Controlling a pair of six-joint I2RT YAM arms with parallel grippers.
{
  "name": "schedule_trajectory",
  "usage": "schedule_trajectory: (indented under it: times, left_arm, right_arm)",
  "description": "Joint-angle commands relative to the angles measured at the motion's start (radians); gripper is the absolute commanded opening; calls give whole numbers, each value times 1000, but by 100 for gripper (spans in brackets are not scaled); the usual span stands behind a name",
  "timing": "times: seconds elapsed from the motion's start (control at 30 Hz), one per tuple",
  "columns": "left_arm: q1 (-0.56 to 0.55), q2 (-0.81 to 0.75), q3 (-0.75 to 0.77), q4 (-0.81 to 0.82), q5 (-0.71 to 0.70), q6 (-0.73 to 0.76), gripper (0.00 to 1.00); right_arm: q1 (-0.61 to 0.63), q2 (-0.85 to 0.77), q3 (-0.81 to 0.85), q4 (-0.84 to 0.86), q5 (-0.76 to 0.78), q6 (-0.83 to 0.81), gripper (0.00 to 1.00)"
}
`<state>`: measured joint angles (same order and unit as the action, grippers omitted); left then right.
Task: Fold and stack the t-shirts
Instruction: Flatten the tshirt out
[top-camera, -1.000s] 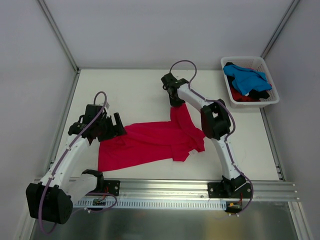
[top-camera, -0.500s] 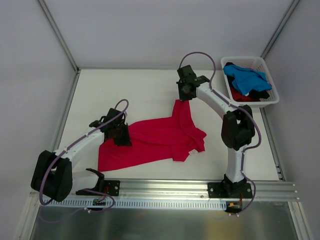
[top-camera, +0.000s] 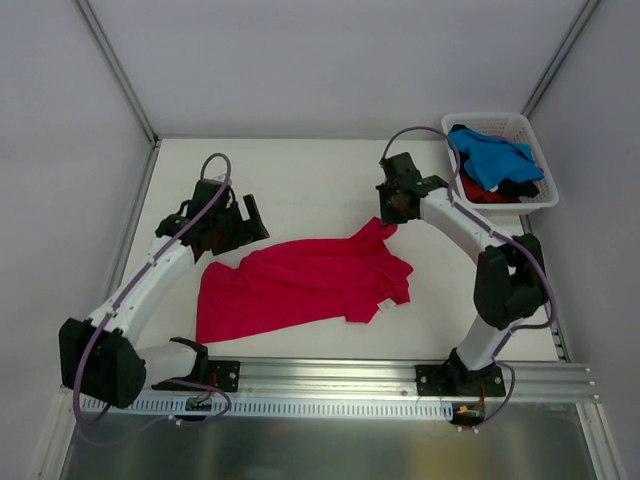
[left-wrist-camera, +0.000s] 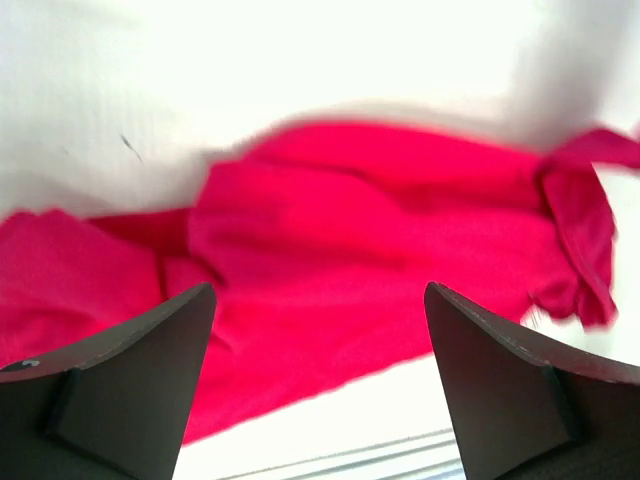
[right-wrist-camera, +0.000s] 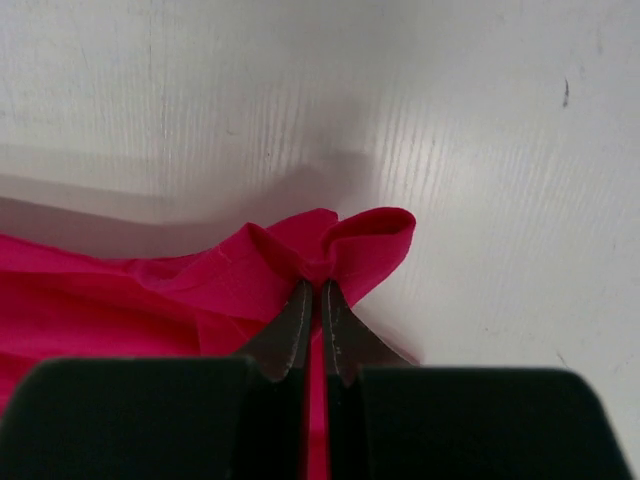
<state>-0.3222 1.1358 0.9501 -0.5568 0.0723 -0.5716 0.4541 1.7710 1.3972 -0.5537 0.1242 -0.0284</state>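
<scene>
The crimson-red t-shirt (top-camera: 300, 285) lies crumpled and spread across the middle of the table. My right gripper (top-camera: 394, 210) is shut on its far right corner, a bunched fold of red cloth (right-wrist-camera: 345, 245), held well above the table between the closed jaws (right-wrist-camera: 316, 288). My left gripper (top-camera: 243, 222) is open and empty. It hovers just beyond the shirt's far left edge, and the red cloth (left-wrist-camera: 380, 240) fills the view between its spread fingers (left-wrist-camera: 318, 292). A bright blue t-shirt (top-camera: 492, 157) lies on top of dark and red ones in the basket.
The white slatted basket (top-camera: 545, 195) stands at the far right corner. Grey walls enclose the table on three sides. A metal rail (top-camera: 330, 378) runs along the near edge by the arm bases.
My right gripper has moved right and nearer, dragging the shirt's far corner with it. My left gripper has lifted off the shirt's left edge and moved farther away.
</scene>
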Motion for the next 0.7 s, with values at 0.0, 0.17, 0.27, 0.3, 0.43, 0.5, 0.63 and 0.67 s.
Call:
schedule_trajectory:
  times: [0.0, 0.17, 0.27, 0.3, 0.43, 0.5, 0.63, 0.67]
  left_arm:
    - [9, 157, 32, -37, -54, 33, 88]
    - [0, 280, -33, 7, -63, 62, 84]
    - [-24, 265, -94, 47, -36, 32, 70]
    - [-37, 254, -112, 60, -37, 26, 64]
    - [-81, 207, -186, 98, -63, -29, 0]
    - [-109, 117, -198, 95, -65, -36, 0]
    - [-199, -119, -93, 95, -305, 53, 0]
    - [-198, -132, -4, 94, -442, 102, 0]
  right_arm:
    - [-11, -128, -79, 97, -49, -16, 0]
    - [-17, -117, -92, 107, -54, -1, 0]
    - [-25, -96, -61, 104, -64, 2, 0]
    - [-26, -91, -50, 104, -67, 2, 0]
    - [-35, -71, -12, 104, -60, -7, 1]
    - [-43, -67, 3, 98, -58, -1, 0]
    - [-71, -68, 16, 87, -34, 19, 0]
    - [-83, -68, 19, 80, -20, 22, 0]
